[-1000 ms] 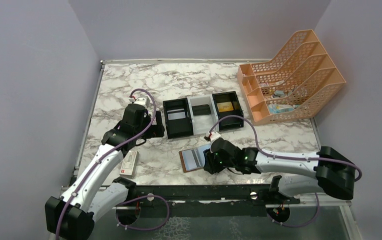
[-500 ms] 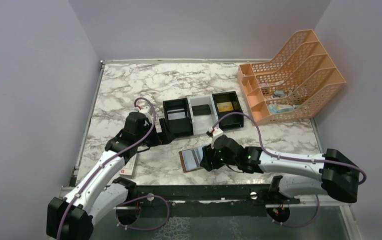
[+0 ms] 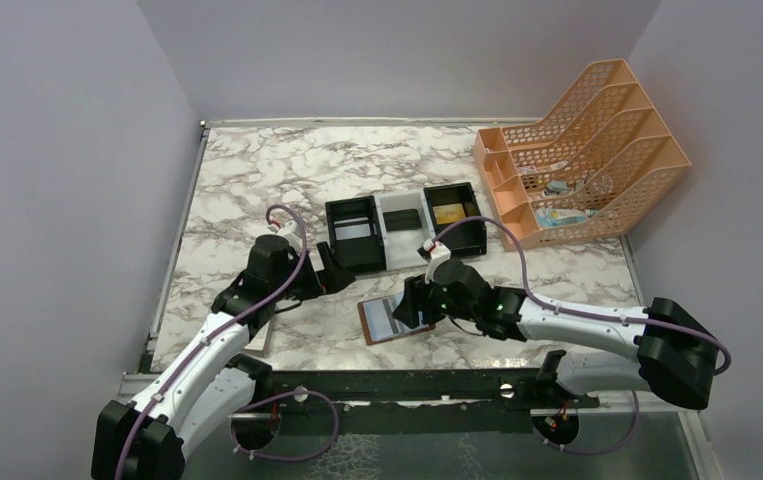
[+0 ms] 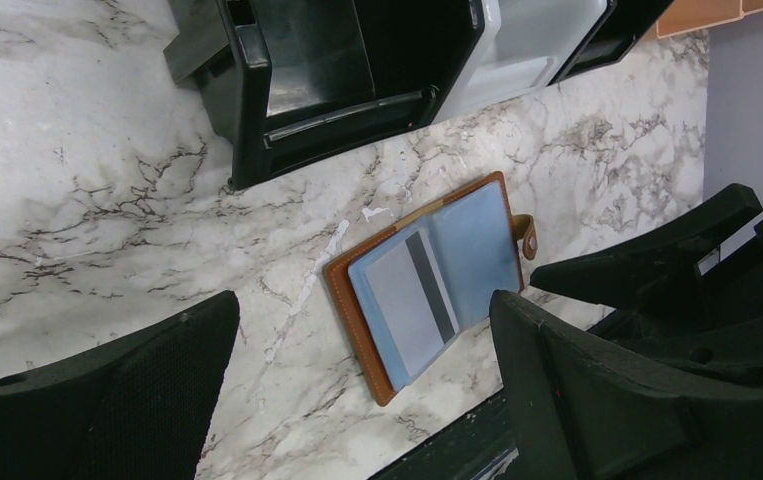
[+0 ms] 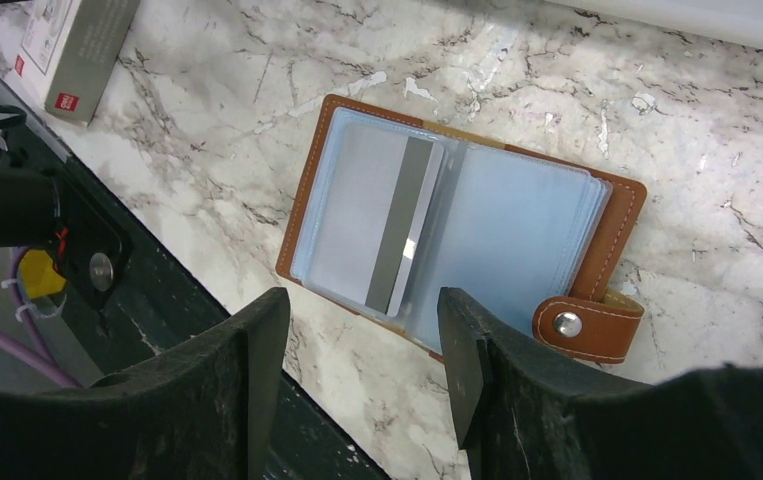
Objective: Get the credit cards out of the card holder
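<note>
Pale lilac walls close in a white, grey-veined marble bench (image 3: 257, 170). The card holder (image 3: 387, 318) lies spread open and flat near the front edge, just before the black-and-white tray (image 3: 387, 235). Its long axis runs left to right, with the snap tab (image 5: 587, 325) at the right end. A striped credit card (image 5: 397, 225) sits in the half away from the tab. Over it the right fingers (image 5: 472, 370) hover apart. The left fingers (image 4: 597, 400) are spread wide, empty.

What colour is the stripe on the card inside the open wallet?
The stripe is dark grey; the right wrist view shows it best.
</note>
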`<state>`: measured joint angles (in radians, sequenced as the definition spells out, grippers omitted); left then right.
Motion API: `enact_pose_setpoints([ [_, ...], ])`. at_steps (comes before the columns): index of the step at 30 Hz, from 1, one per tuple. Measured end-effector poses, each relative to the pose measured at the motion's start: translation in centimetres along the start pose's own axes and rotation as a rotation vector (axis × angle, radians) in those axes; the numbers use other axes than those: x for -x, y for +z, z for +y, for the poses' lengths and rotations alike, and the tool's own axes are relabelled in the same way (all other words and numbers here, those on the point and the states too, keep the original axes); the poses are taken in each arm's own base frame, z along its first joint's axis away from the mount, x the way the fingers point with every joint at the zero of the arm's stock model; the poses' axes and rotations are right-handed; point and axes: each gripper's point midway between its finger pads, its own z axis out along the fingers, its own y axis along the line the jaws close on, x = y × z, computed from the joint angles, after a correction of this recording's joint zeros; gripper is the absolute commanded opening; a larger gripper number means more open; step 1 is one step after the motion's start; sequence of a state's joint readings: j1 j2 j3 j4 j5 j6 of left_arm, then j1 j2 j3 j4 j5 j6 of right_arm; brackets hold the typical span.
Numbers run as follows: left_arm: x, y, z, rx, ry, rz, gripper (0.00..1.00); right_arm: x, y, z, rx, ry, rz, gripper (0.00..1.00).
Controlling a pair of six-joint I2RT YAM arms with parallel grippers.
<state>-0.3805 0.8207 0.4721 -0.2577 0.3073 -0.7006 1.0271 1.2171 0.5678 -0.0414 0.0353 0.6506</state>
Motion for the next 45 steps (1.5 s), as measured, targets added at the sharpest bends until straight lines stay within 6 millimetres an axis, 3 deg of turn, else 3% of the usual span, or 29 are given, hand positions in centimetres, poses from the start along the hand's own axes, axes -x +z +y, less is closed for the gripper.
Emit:
enact_pose_setpoints([
  [13, -3.4, 1.0, -0.3, -0.103, -0.073, 0.081, 0.71, -1.7, 1.1, -0.2, 0.050, 0.047, 0.066, 0.53],
  [19, -5.6, 0.8, -2.2, -0.163, -0.046, 0.134, 0.61, -3.1, 2.1, -0.6, 0.036, 0.072, 0.124, 0.42],
  [24, -7.1, 1.0, -3.5, -0.181, -0.006, 0.163, 0.54, -3.1, 2.9, -0.4, 0.032, 0.078, 0.137, 0.39],
  [30, -9.1, 2.2, -3.0, -0.122, 0.003, 0.215, 0.51, -2.9, 3.4, -0.5, 0.026, 0.084, 0.140, 0.34],
  [45, -10.8, 4.6, -2.4, -0.068, 0.023, 0.246, 0.31, -2.4, 4.5, -1.9, 0.019, 0.137, 0.143, 0.22],
])
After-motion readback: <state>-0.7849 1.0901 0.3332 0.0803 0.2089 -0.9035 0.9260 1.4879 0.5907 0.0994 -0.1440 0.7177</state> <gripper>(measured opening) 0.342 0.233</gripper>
